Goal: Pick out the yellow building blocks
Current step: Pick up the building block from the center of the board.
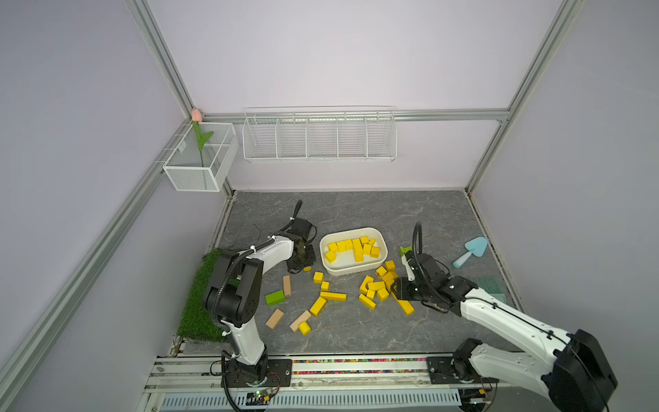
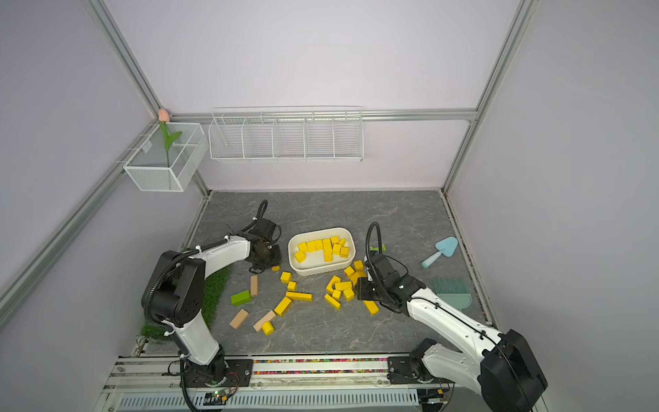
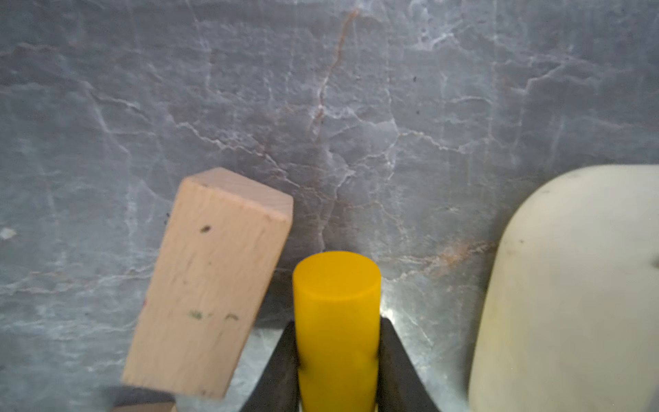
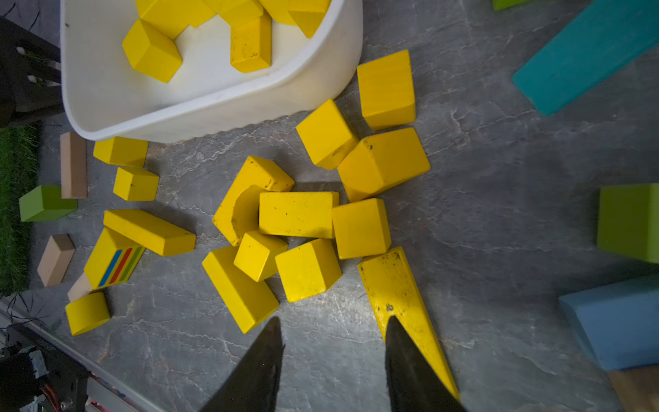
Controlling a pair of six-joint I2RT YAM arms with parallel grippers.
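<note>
My left gripper pinches a yellow cylinder by its round sides near the white tub, and it looks light, hard and slippery, while my right gripper hangs open over the loose yellow building blocks beside that tub.

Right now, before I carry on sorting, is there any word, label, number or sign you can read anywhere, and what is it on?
No readable words or numbers in any view.
Striped yellow block: blue, red and green stripes on one end face, no letters.
Small tag on the mesh basket: too small to read.
Coloured strip along the front rail: too small to read.
</note>
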